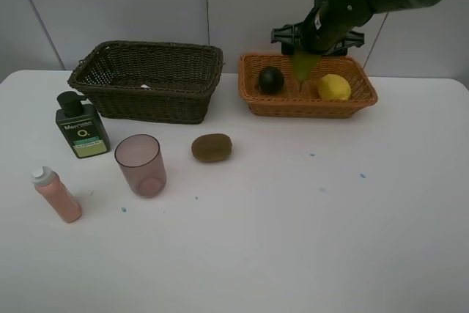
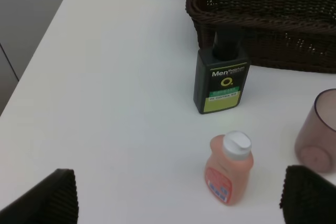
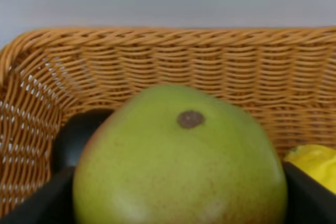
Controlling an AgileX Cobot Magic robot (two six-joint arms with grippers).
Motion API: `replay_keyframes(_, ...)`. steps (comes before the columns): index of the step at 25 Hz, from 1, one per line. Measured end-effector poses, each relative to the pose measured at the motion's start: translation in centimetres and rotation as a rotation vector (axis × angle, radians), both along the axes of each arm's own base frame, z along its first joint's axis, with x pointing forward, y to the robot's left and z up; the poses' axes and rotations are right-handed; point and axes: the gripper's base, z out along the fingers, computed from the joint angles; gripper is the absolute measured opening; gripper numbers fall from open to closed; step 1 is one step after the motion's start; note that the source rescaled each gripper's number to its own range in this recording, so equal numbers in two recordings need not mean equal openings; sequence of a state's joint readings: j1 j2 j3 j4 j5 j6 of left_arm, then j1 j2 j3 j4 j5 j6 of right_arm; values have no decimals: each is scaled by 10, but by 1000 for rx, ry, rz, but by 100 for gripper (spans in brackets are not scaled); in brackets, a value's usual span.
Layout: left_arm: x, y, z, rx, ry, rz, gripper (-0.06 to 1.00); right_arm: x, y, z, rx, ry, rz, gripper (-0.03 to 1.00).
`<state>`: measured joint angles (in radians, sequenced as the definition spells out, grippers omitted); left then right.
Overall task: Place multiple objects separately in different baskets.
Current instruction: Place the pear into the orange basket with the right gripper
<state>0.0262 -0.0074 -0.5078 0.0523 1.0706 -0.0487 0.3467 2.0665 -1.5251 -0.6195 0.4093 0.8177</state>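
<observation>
So the right gripper (image 1: 308, 53) has the pear (image 3: 178, 161) squeezed between its jaws, down at the light orange-tan basket (image 1: 293, 104). Can't tell if it touches the bottom. The pear's a smooth yellow-green with a faint reddish blush low on one side and a small brown dimple facing the wrist cam. The lemon (image 1: 334, 87) sits just off one jaw and the dark green round fruit (image 1: 271, 80) off the other. The left gripper (image 2: 178, 198) is spread wide and holds nothing. The pink white-capped bottle (image 2: 229, 174) stands just ahead of its jaws, with the dark green bottle (image 2: 220, 85) farther out against the dark brown basket (image 2: 273, 19).
</observation>
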Motion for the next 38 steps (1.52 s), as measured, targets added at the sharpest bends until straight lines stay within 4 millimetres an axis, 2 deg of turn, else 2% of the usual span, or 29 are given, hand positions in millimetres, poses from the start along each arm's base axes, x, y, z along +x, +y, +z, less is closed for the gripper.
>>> replay_keyframes(4,0,0,0,0,0,0,100,4,0,-10,4,-2,16,72)
replay_keyframes(12,0,0,0,0,0,0,100,4,0,-9,-1,-8,23,72)
replay_keyframes(22,0,0,0,0,0,0,100,2,-4,-11,-227,26,176,72)
replay_keyframes(38,0,0,0,0,0,0,100,0,-4,-14,-186,67,140,72)
